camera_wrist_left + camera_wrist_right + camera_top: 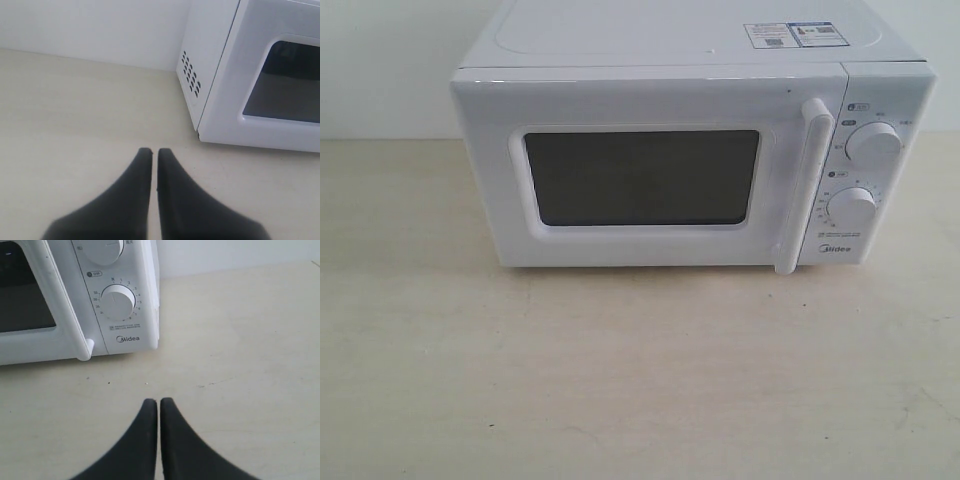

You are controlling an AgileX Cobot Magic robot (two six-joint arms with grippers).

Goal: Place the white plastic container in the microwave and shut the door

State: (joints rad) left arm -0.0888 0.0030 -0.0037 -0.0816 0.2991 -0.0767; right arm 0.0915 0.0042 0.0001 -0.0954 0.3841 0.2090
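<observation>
The door (640, 100) of the microwave (670, 40) stood shut, and its upright handle (804, 185) lay on the right side, nearer the right gripper (159, 402) than the left gripper (154, 151). Both grippers hung over the table (620, 380) in front of it, jaws pressed together and empty. The white container showed in no view, and whether it lay behind the dark window (642, 178) could not be told.

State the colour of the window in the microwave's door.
Dark grey window, set in the white door; it shows best in the exterior view.
</observation>
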